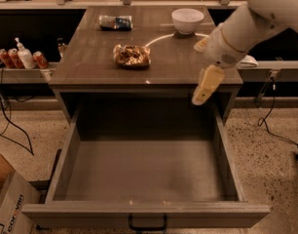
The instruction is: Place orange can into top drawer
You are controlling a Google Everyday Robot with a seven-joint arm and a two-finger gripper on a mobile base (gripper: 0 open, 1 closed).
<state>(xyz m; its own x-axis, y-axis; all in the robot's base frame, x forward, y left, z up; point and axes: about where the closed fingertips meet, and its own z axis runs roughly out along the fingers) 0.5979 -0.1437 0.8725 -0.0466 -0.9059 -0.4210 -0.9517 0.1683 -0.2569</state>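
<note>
The orange can lies on the table. The end effector hangs over the open top drawer, at its right back corner; it is open.

The scene is dim with a warm amber-brown cast. Light falls from above: a bright curved streak of glare lies on the table beside the bowl, and a small glint sits at the table's front edge. The can shows foil highlights. The arm at the upper right is the brightest area, almost washed out. The gripper hangs pale and well lit at the table's front right edge. The drawer is evenly lit in front and falls into deep shadow at its back under the tabletop. The recesses on both sides of the table are nearly black.
</note>
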